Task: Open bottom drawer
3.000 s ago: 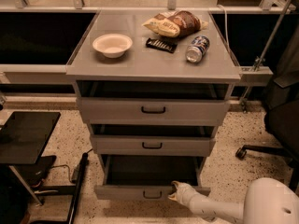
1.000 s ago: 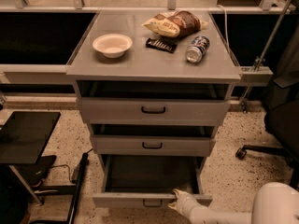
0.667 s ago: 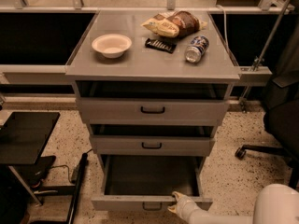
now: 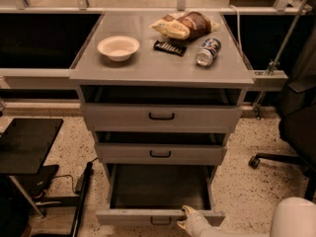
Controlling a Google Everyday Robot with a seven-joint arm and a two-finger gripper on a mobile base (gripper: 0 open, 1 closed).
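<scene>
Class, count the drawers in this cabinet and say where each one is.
3: top drawer under the tabletop, middle drawer below it, bottom drawer lowest, pulled out, with the gripper at its front edge. None appears hidden.

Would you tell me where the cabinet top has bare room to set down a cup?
The front strip of the cabinet top, ahead of the bowl and can, is bare, as is the back-left corner behind the bowl. The back right is crowded: chip bags, black packet. The gripper is at the bottom drawer front.
</scene>
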